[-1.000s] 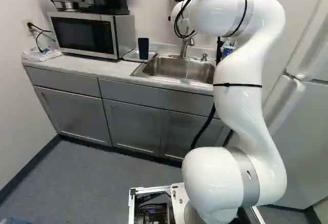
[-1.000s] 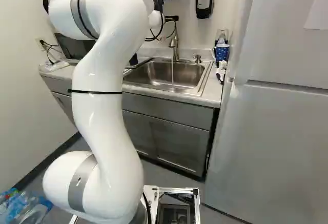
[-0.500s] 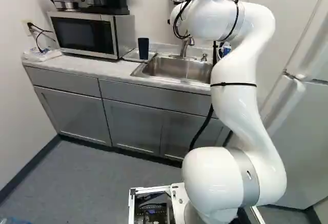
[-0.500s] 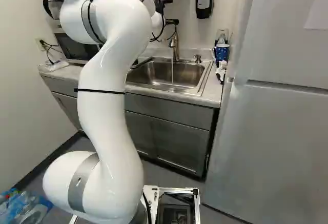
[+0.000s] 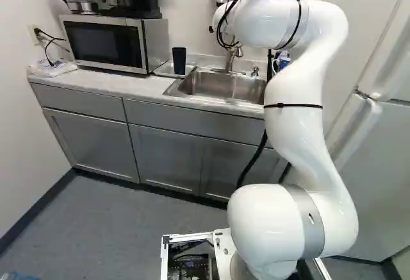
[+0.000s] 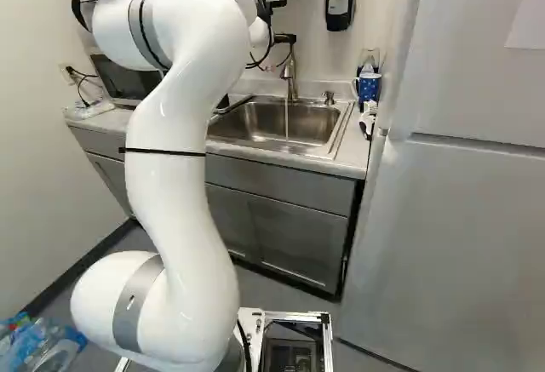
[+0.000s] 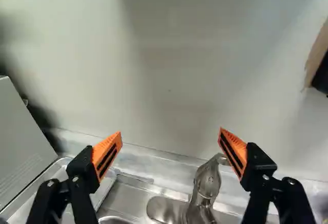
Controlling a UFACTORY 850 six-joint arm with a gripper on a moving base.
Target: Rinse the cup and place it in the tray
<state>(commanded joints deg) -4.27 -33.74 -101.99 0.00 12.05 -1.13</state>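
Your orange-padded fingers (image 7: pixel 106 148) stand wide apart near the faucet (image 7: pixel 207 183) (wrist view), whose running water (image 6: pixel 286 121) you see only in the right base view, above the sink (image 6: pixel 262 122), while the left base view shows the dark cup (image 5: pixel 179 59) upright on the tray (image 5: pixel 165 69).

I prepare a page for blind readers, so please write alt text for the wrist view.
The robot's black hand is open and empty, its two orange-padded fingers before a pale wall. Between them, a metal faucet rises from a steel sink; by one finger are a tray and a microwave.
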